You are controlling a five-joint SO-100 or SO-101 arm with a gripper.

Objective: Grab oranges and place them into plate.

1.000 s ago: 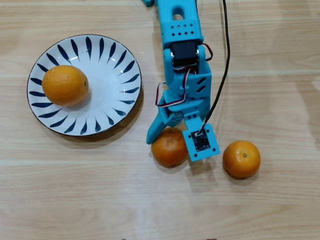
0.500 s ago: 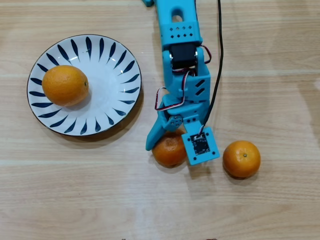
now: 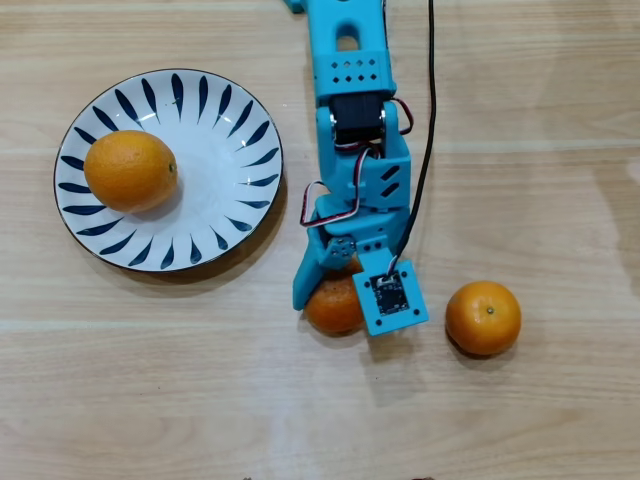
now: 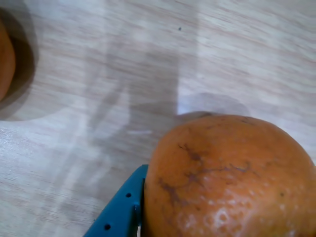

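Note:
A small orange [image 3: 330, 306] lies on the wooden table between the fingers of my blue gripper [image 3: 337, 308], which is shut on it from above. In the wrist view this orange [image 4: 227, 177] fills the lower right, with one blue finger [image 4: 117, 216] pressed against its left side. The white plate [image 3: 225, 150] with dark blue strokes sits at the left in the overhead view and holds the large orange [image 3: 130, 170]. Another small orange [image 3: 483, 317] rests on the table to the right of the gripper, apart from it, and shows at the left edge of the wrist view [image 4: 4, 59].
The blue arm [image 3: 355, 90] reaches down from the top edge, with a black cable [image 3: 430, 120] running along its right side. Bare wooden tabletop [image 3: 200, 400] spreads below and to the right.
The gripper has shifted slightly toward the bottom of the overhead view over the small orange, and its fingers have drawn in against it. The plate, the large orange and the right orange have not moved.

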